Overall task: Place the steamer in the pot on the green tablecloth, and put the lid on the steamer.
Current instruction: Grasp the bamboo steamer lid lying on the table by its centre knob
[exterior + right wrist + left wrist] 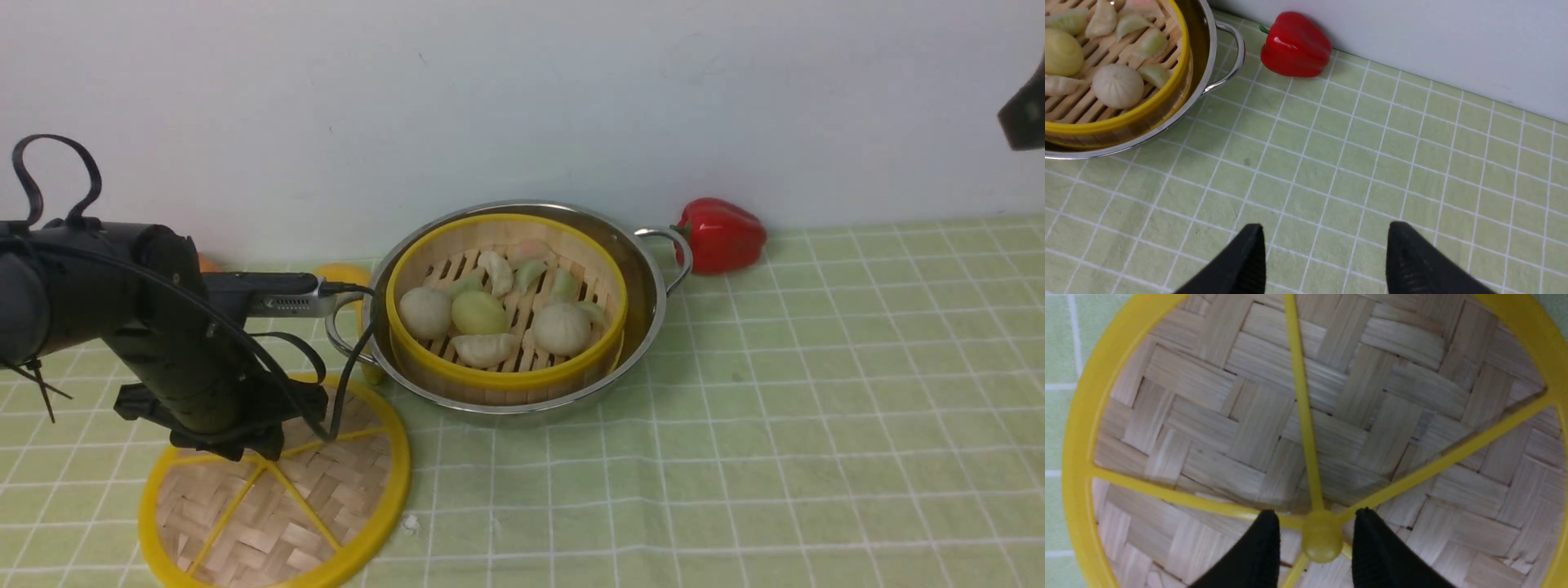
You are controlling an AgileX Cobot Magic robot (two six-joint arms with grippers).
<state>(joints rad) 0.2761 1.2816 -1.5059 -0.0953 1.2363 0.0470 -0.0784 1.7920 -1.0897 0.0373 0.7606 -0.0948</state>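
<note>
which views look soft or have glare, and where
Front view: soft overall, glare on the pot rim. Left wrist view: the lid weave slightly blurred, the fingertips dark. Right wrist view: sharpest, a highlight on the red pepper.

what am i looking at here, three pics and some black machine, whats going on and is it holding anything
It is a robot with two arms, each ending in a pinching tool. The wide picture looks forward from between the arms; the other two come from a camera on each wrist.

On the green tablecloth stands a steel pot with a bamboo steamer of dumplings inside. A red pepper lies by the wall.

The left tool is down over the woven lid, its tips either side of the centre knob; whether they pinch it, I cannot tell. The right tool is open and holds nothing.
</note>
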